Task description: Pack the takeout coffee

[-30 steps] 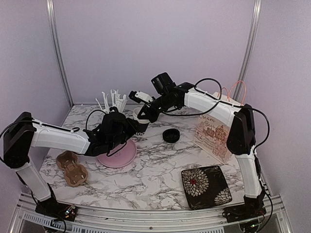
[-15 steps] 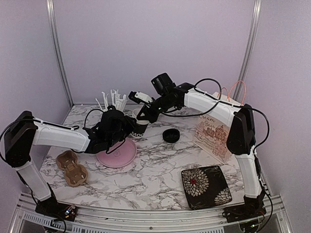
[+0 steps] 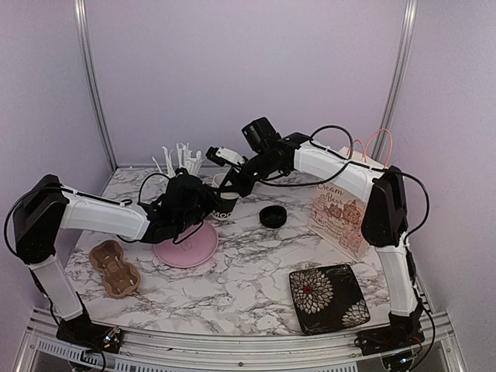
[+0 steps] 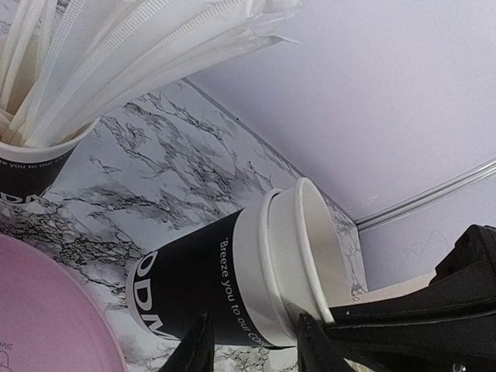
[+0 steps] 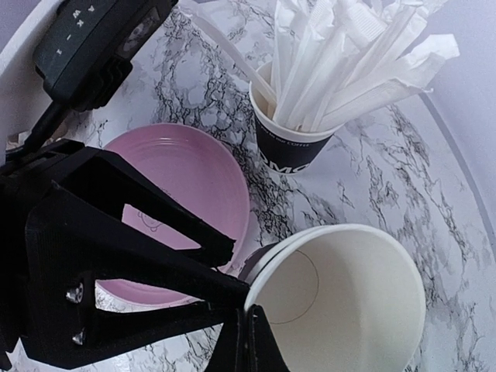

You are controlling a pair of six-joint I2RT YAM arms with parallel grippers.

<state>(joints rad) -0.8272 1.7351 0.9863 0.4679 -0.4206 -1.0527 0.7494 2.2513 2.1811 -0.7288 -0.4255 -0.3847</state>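
Just beyond the pink plate [image 3: 194, 248], the left gripper [image 4: 256, 345] was part open beside the outer takeout cup [image 4: 194, 283] while the right gripper [image 3: 230, 180] pinched the inner cup [image 4: 314, 248] by its rim. I'd guess that was to pull the nested pair apart. The straw cup [image 5: 298, 147] stood just behind them.

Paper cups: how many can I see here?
3. Two are nested at the middle back: outer cup, inner cup. The third cup, left of them, holds white sticks.

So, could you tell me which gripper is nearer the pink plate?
Left. The left gripper is just past the plate's far edge, beside the cups. The right gripper is on the cups' rim, farther back from the plate.
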